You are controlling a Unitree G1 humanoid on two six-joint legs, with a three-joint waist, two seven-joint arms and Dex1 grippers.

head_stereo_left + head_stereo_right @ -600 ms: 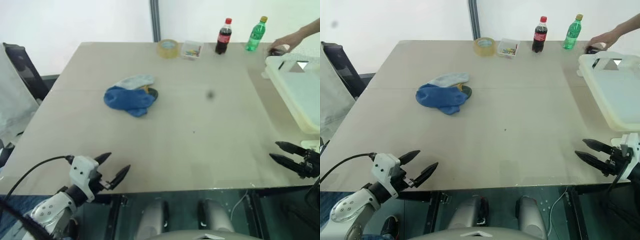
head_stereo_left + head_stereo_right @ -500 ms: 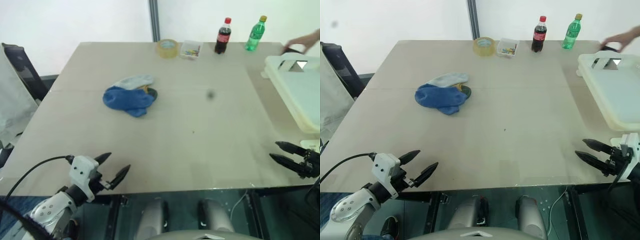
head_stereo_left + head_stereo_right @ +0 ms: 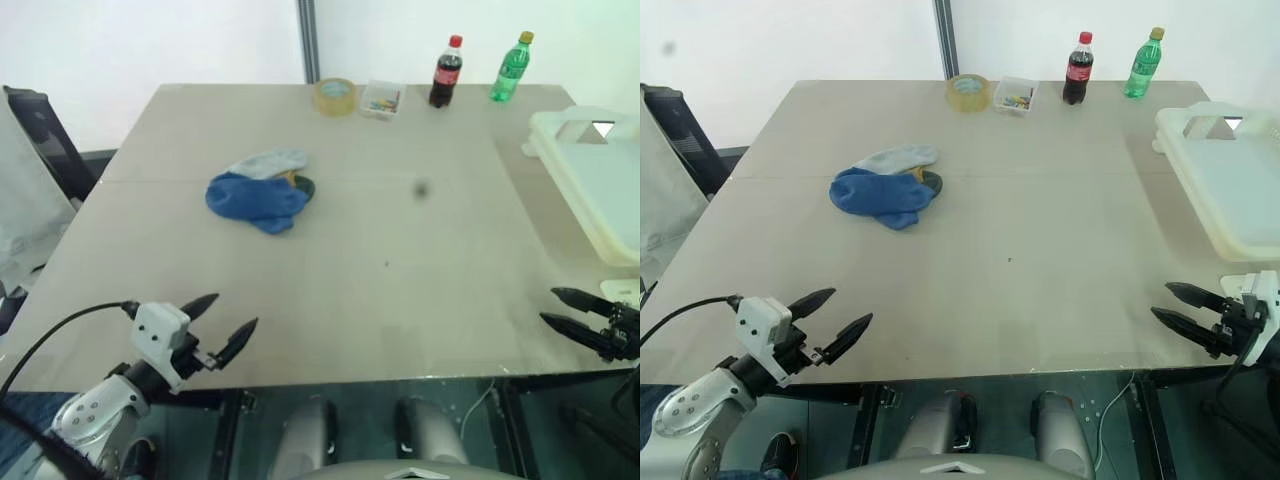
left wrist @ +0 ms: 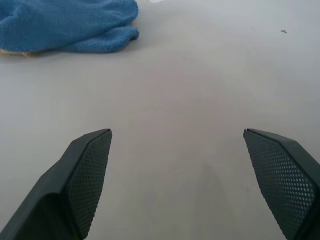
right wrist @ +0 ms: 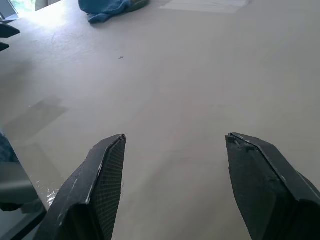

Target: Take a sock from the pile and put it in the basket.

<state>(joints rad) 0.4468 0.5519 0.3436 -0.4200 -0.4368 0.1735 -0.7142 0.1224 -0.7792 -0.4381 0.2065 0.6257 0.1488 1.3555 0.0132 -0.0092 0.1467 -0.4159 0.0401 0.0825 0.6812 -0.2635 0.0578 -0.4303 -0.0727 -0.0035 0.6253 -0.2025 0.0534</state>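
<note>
The pile (image 3: 262, 190) lies left of the table's middle: a royal-blue sock (image 3: 252, 200) on top, a light grey one (image 3: 270, 162) behind it, a bit of yellow and dark green at its right edge. The blue sock (image 4: 60, 25) also appears in the left wrist view. The cream-white basket (image 3: 590, 175) stands at the table's right edge. My left gripper (image 3: 227, 322) hovers open over the near left edge, well short of the pile. At the near right edge my right gripper (image 3: 553, 308) is open and empty, in front of the basket.
Along the far edge stand a roll of tape (image 3: 336, 96), a small clear box of coloured bits (image 3: 381, 101), a cola bottle (image 3: 446, 72) and a green bottle (image 3: 511, 67). A dark chair (image 3: 45, 140) stands left of the table (image 3: 400, 260).
The person's hand by the basket's far corner has withdrawn out of view. My left gripper has risen slightly; the right one has kept still.
</note>
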